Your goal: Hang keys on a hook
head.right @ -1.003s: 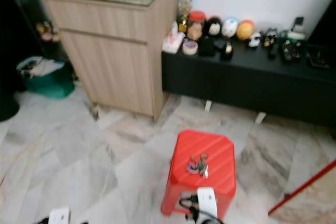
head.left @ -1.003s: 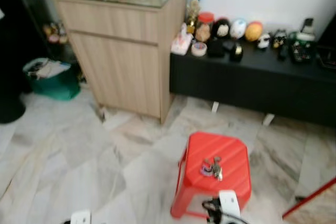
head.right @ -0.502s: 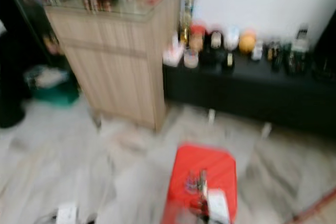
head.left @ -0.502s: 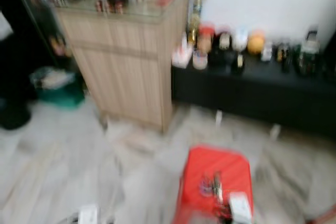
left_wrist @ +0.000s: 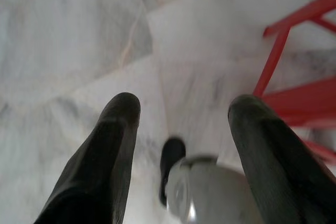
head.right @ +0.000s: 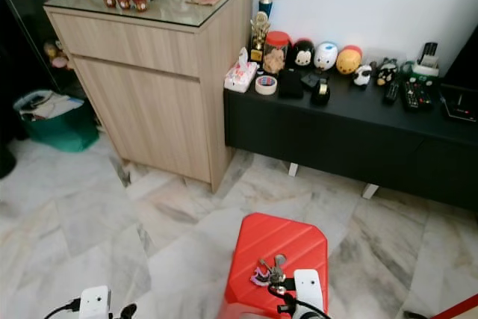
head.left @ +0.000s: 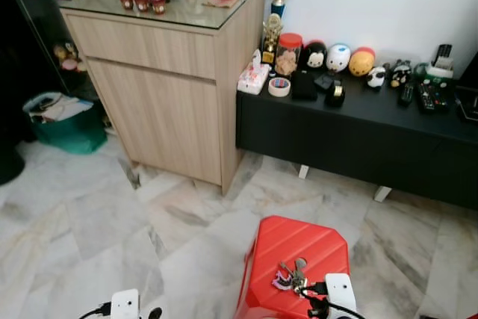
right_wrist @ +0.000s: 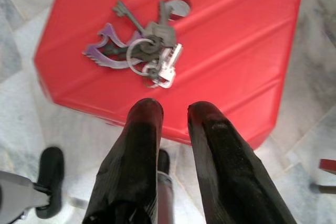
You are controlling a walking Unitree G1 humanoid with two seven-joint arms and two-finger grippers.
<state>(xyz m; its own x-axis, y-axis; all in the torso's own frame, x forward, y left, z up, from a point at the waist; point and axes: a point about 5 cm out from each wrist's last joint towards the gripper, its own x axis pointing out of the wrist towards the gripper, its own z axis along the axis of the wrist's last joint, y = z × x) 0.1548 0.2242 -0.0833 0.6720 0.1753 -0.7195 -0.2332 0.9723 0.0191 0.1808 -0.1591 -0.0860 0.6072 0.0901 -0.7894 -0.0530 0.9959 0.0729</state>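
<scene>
Right gripper (right_wrist: 175, 109) neared keys (right_wrist: 144, 50).

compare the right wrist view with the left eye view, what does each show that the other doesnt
The right wrist view alone gives the close detail: the keys as separate grey keys on a ring with a purple charm, and the right gripper with its black fingers a narrow gap apart, short of the bunch. The left eye view alone gives the room: the wooden cabinet, the black bench with its ornaments, the green bin, and the left gripper. Both show the keys lying on the red stool on the marble floor.
</scene>
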